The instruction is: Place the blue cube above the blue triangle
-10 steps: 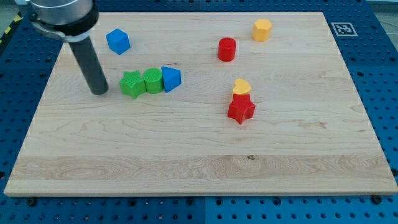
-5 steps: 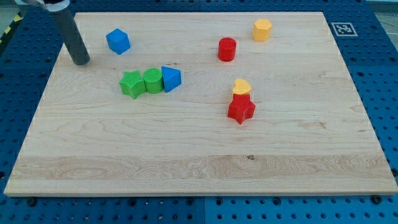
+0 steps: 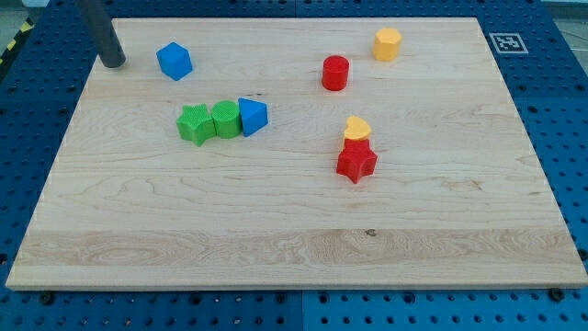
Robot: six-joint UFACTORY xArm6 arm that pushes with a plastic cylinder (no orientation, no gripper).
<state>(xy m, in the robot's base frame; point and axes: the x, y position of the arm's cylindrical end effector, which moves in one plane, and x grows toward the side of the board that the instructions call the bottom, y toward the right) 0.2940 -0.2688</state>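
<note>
The blue cube (image 3: 174, 61) sits near the board's top left. The blue triangle (image 3: 252, 116) lies lower and to the right of it, touching the right end of a row with a green cylinder-like block (image 3: 225, 119) and a green star (image 3: 194, 124). My tip (image 3: 114, 62) is at the top left, to the left of the blue cube and apart from it by a gap.
A red cylinder (image 3: 335, 73) and a yellow block (image 3: 388, 43) stand at the top right. A yellow heart-like block (image 3: 356, 128) touches a red star (image 3: 356, 163) right of centre. The wooden board (image 3: 294, 248) lies on a blue pegboard.
My tip has moved up the view, from left of the green star to left of the blue cube. No block has moved.
</note>
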